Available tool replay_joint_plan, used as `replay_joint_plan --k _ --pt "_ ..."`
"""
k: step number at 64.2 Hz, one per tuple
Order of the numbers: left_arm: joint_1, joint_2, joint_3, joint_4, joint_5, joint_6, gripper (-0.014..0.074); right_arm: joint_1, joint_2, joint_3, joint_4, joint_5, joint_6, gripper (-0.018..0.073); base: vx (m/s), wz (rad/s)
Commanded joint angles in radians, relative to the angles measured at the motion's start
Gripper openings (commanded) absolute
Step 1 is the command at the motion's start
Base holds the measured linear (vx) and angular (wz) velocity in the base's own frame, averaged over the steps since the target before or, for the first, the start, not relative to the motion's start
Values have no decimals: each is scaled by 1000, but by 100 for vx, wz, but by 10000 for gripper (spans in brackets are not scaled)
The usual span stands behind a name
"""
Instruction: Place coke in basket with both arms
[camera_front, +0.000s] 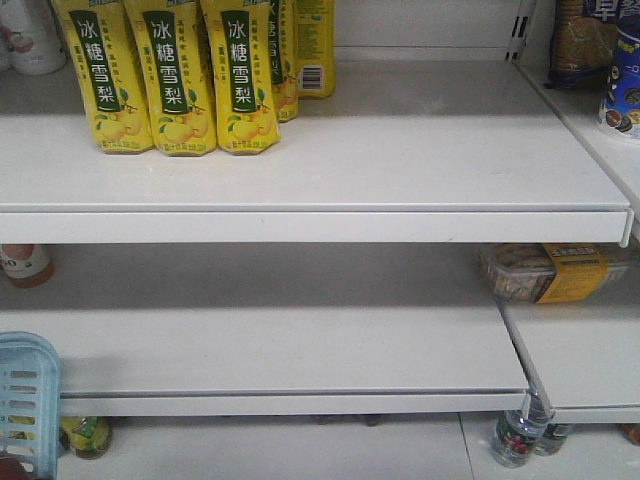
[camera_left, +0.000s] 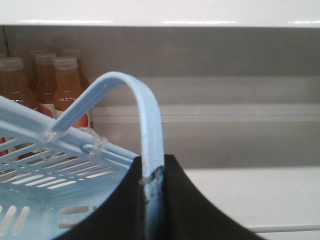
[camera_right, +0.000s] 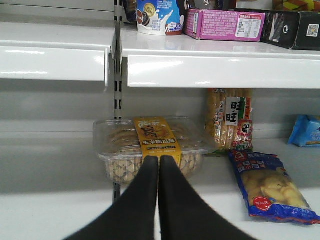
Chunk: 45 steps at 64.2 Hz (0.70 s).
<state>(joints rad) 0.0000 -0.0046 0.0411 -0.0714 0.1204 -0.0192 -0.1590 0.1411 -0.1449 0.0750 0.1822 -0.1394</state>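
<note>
The left gripper clamps the basket handle. The right gripper is closed, empty, facing a yellow-banded biscuit box; yellow bottles read 冰糖雪梨.

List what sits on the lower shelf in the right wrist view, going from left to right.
Clear plastic cookie box with yellow band → tall pack of rice crackers → blue snack bag lying flat → small light blue packet at the right edge. The right gripper is shut in front of the box.
</note>
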Motion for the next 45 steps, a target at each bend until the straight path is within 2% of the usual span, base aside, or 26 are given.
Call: replay_joint_plan --k 1,33,45 --pt "-2 -22 -9 25 -167 19 -6 -7 9 -28 0 -78 -7 -9 0 0" --pt "-2 -22 -9 25 -167 19 -6 -7 8 -27 0 -78 -7 -9 0 0" --pt "-2 -22 -9 25 -167 19 -6 7 -64 22 -29 -92 -8 -9 0 0"
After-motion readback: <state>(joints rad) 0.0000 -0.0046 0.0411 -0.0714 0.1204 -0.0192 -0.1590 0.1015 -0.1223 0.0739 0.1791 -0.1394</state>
